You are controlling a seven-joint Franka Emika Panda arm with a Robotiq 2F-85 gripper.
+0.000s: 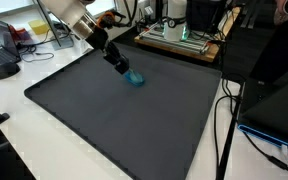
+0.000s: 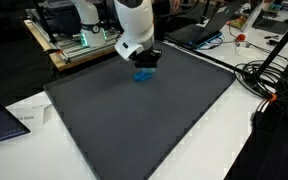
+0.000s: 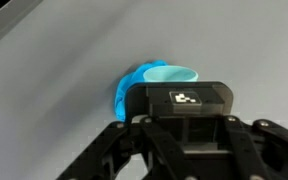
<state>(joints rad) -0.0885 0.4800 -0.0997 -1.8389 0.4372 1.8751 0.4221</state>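
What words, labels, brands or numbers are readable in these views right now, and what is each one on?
No fully legible text in any view, only partly readable print on the white card at the left of the second exterior view.
Gripper: the wrist view shows a small white mark on its black housing. It is a blocky pattern, not readable letters.
Blue cup: no print visible.
Dark mat: plain, no markings.
Bench equipment behind the mat: any labels are too small and blurred to read.
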